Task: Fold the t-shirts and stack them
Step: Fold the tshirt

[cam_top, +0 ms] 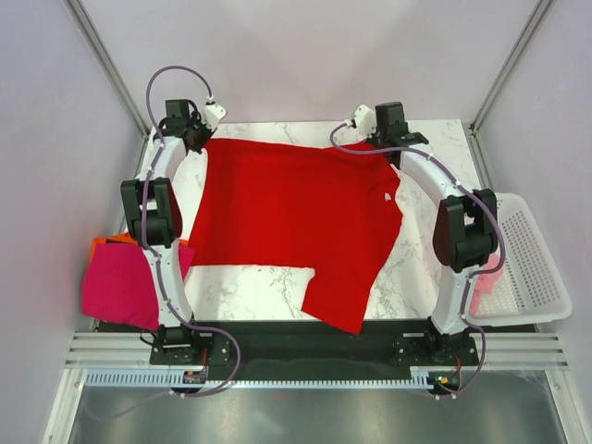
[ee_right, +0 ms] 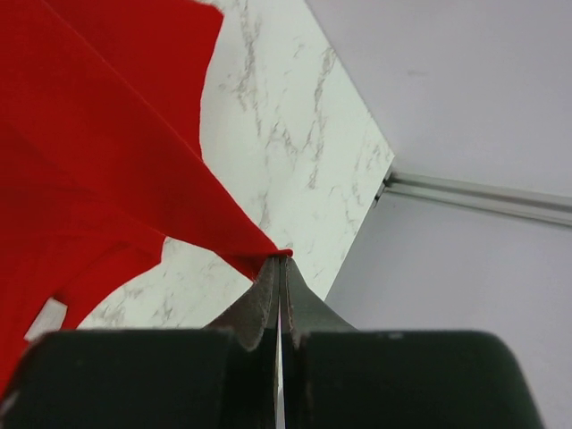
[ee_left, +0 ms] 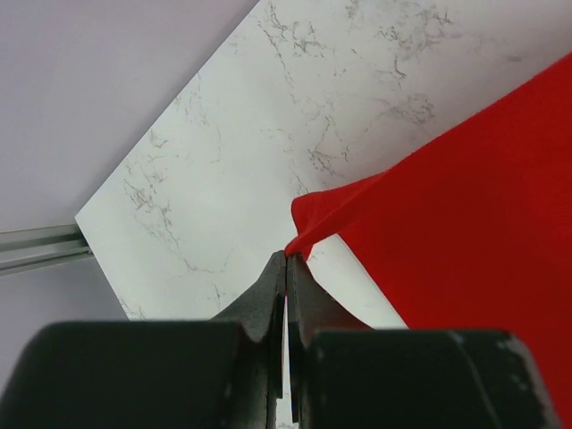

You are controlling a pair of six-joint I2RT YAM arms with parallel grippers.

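A bright red t-shirt (cam_top: 296, 217) lies spread over the marble table (cam_top: 240, 291), a white neck label (cam_top: 388, 194) showing near its right side. At the far left corner my left gripper (cam_top: 205, 141) is shut on a corner of the red cloth (ee_left: 465, 206), pinched at the fingertips (ee_left: 288, 256). At the far right my right gripper (cam_top: 388, 148) is likewise shut on another corner of the red shirt (ee_right: 98, 161), lifted well above the table. A magenta t-shirt (cam_top: 118, 285) lies folded at the left edge over an orange one (cam_top: 104, 242).
A white perforated basket (cam_top: 523, 264) stands off the table's right side with a bit of pale pink cloth (cam_top: 483, 294) at its near end. Grey walls and metal frame rails (cam_top: 102, 55) enclose the back and sides.
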